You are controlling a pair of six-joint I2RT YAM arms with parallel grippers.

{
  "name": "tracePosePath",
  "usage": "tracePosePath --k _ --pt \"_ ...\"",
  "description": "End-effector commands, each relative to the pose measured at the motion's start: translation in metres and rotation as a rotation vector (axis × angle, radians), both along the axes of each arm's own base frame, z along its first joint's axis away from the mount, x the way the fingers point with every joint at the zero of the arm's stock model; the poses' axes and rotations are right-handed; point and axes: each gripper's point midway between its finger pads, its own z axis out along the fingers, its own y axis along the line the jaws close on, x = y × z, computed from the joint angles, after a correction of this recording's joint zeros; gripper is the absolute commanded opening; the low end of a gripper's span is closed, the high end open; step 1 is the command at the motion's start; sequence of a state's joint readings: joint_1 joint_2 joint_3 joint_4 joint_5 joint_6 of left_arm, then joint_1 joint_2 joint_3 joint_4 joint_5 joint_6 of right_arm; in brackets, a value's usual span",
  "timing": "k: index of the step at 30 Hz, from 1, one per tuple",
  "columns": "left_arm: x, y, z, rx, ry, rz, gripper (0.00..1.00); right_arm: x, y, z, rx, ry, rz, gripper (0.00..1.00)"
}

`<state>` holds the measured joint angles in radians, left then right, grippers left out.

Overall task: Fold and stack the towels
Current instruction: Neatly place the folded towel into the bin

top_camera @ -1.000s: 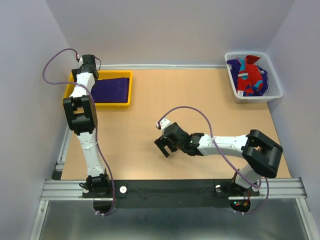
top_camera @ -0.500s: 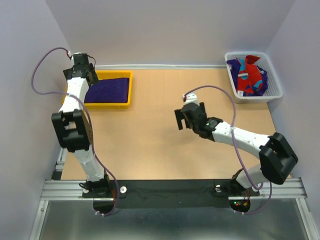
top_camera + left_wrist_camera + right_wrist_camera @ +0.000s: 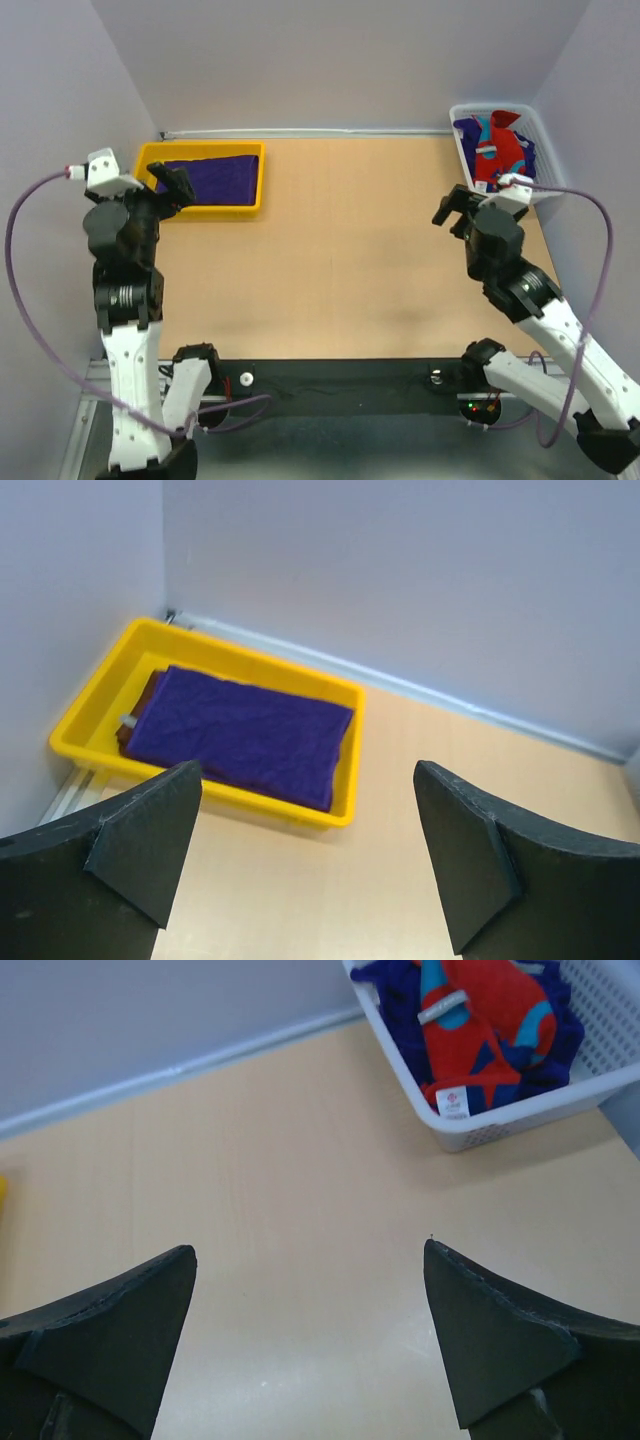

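A folded deep purple towel (image 3: 215, 175) lies in the yellow tray (image 3: 256, 180) at the back left; in the left wrist view the towel (image 3: 240, 735) has a dark brown edge (image 3: 124, 727) showing under its left side. A red and teal towel (image 3: 497, 155) lies crumpled on a purple towel (image 3: 468, 130) in the white mesh basket (image 3: 545, 170) at the back right, and both show in the right wrist view (image 3: 480, 1010). My left gripper (image 3: 170, 188) is open and empty, raised near the tray's front left. My right gripper (image 3: 452, 212) is open and empty, raised left of the basket.
The yellow tray's near rim (image 3: 300, 810) sits close to the left wall. The basket's near wall (image 3: 500, 1115) stands by the right wall. A pale metal rail runs along the table's back edge (image 3: 330, 131). Bare wooden tabletop (image 3: 340, 240) lies between tray and basket.
Both arms have lifted and drawn back toward the near edge. The left gripper came off the tray's far-left corner. The right gripper swung from the table's middle to beside the basket.
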<state>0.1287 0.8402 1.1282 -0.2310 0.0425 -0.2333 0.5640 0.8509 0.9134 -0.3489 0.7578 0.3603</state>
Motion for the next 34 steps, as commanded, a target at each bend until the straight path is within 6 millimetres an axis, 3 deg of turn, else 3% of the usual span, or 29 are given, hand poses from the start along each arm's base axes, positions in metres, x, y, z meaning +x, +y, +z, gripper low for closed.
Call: tracePosePath --k 1,2,6,8,12,18,34 --pt "-0.044 -0.03 0.023 -0.026 -0.137 -0.114 0.99 -0.031 -0.031 0.011 0.003 -0.074 -0.061 1.0" --pt "-0.061 -0.034 0.033 -0.026 -0.178 -0.124 0.99 -0.037 -0.037 0.015 -0.002 -0.093 -0.069 1.0" --pt "-0.099 -0.037 0.033 -0.011 -0.194 -0.119 0.99 -0.063 -0.05 0.029 0.015 -0.183 -0.032 1.0" --pt "-0.118 -0.026 0.024 0.007 -0.172 -0.053 0.99 -0.077 -0.059 0.04 0.031 -0.241 -0.022 1.0" --pt "-0.136 -0.002 0.005 0.028 -0.14 0.08 0.99 -0.094 -0.066 0.047 0.0 -0.298 0.017 1.0" --pt "-0.144 0.015 -0.009 0.011 -0.138 0.18 0.99 -0.108 -0.073 0.044 0.006 -0.348 0.03 1.0" --pt "-0.135 0.006 -0.011 0.032 -0.127 0.129 0.99 -0.104 -0.065 0.035 -0.009 -0.333 0.073 1.0"
